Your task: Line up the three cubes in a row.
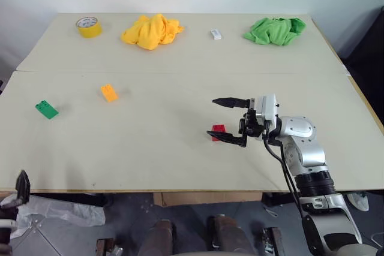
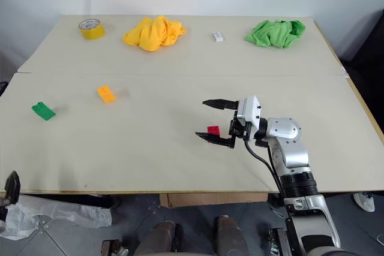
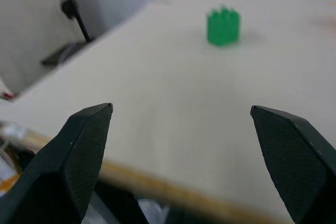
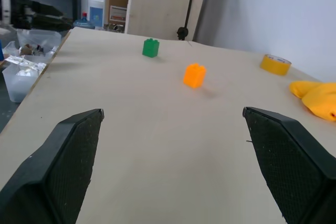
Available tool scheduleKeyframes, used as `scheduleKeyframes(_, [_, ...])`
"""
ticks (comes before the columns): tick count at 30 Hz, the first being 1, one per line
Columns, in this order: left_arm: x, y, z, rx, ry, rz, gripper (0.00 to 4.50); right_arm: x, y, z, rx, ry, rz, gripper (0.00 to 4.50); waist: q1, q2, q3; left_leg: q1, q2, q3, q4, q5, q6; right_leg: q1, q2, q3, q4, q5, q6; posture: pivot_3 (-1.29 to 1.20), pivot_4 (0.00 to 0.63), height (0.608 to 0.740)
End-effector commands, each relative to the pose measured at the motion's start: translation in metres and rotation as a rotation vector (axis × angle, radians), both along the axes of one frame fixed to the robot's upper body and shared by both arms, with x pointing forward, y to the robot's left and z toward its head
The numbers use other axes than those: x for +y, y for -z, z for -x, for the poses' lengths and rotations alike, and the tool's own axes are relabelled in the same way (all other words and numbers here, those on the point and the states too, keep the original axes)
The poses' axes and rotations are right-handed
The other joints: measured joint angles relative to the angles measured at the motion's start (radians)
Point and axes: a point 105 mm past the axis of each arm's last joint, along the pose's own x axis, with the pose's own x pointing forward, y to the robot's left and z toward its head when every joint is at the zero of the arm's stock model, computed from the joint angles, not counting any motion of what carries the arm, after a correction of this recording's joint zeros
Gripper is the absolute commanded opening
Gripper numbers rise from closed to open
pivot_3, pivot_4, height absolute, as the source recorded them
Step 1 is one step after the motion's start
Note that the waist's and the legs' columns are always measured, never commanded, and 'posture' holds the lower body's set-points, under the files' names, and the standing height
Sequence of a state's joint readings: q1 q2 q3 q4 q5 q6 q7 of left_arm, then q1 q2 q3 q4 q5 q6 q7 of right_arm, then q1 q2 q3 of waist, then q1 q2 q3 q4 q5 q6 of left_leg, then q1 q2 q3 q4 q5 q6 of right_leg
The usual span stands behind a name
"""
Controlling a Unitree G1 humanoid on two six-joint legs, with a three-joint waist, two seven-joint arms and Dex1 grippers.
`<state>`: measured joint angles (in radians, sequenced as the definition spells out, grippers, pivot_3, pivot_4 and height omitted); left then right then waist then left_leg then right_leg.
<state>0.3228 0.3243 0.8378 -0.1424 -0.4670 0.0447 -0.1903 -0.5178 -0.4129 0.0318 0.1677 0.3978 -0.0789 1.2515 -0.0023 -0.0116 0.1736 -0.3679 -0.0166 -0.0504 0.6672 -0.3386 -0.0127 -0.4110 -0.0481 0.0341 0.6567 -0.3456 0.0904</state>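
Note:
A red cube (image 1: pixel 218 130) lies on the table right of centre. My right gripper (image 1: pixel 211 117) hovers just above it, pointing left, open and empty; its lower finger (image 1: pixel 229 138) covers part of the cube in the head views. The orange-yellow cube (image 1: pixel 109 92) sits left of centre, and the green cube (image 1: pixel 46 110) lies further left. The right wrist view shows both of these cubes ahead of its open fingers. My left gripper (image 1: pixel 23 187) hangs off the table's front left corner, open and empty, and its wrist view looks across the edge at the green cube (image 3: pixel 223 24).
Along the far edge lie a yellow tape roll (image 1: pixel 89 26), a crumpled yellow cloth (image 1: pixel 152 31), a small white block (image 1: pixel 216 35) and a crumpled green cloth (image 1: pixel 275 30). A seam runs across the table (image 1: pixel 180 166) behind the cubes.

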Motion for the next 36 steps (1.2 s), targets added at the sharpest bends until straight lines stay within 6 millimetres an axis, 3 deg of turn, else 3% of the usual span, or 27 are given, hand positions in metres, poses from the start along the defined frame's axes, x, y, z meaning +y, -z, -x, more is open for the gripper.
scheduleKeyframes(1, [-0.001,-0.017,-0.035,-0.018,-0.053,0.034,4.50,0.004,-0.009,0.006,-0.023,-0.021,-0.018,4.47,0.001,0.000,0.000,0.000,0.000,0.000,0.000,0.000,-0.001,0.000,0.000,0.000,0.000,0.000,0.000,0.00,0.150,0.740])
scheduleKeyframes(5, [-0.012,-0.046,-0.092,-0.052,-0.116,0.111,4.50,0.013,-0.014,0.013,-0.008,-0.066,-0.020,4.47,0.000,-0.002,-0.001,-0.001,-0.001,0.000,0.001,0.002,-0.003,-0.001,0.000,0.000,0.002,0.000,0.001,0.00,0.150,0.740])
scheduleKeyframes(12, [-0.014,-0.084,-0.163,-0.040,-0.271,0.123,4.50,0.028,-0.022,0.025,0.019,-0.120,-0.033,4.47,-0.003,-0.004,-0.001,-0.003,-0.001,0.001,0.002,0.004,-0.006,-0.003,0.002,-0.001,0.004,0.001,0.001,0.00,0.150,0.740])
scheduleKeyframes(17, [-0.013,-0.092,-0.177,-0.022,-0.389,0.103,4.50,0.031,-0.027,0.027,0.022,-0.116,-0.045,4.47,-0.014,-0.004,-0.001,-0.003,-0.001,0.002,0.000,0.003,-0.006,-0.004,0.001,-0.001,0.004,0.001,0.001,0.00,0.150,0.740])
scheduleKeyframes(23, [-0.012,-0.081,-0.181,0.015,-0.443,0.200,4.50,0.028,-0.029,0.025,0.028,-0.079,-0.055,4.47,-0.009,-0.004,-0.001,-0.005,-0.001,0.002,0.001,0.003,-0.006,-0.005,0.000,-0.002,0.004,0.001,0.001,0.00,0.150,0.740])
scheduleKeyframes(30, [0.009,-0.051,-0.183,0.129,-0.463,0.191,4.50,0.026,-0.029,0.024,0.024,-0.045,-0.060,4.47,-0.007,-0.004,-0.001,-0.004,-0.001,0.002,0.002,0.004,-0.006,-0.006,0.000,-0.002,0.004,0.001,0.001,0.00,0.150,0.740])
scheduleKeyframes(36, [0.008,-0.038,-0.202,0.196,-0.375,0.163,4.50,0.027,-0.030,0.026,0.020,-0.023,-0.076,4.47,0.003,-0.005,-0.001,-0.005,-0.002,0.001,0.004,0.003,-0.006,-0.005,0.000,-0.003,0.004,0.001,0.001,0.00,0.150,0.740])
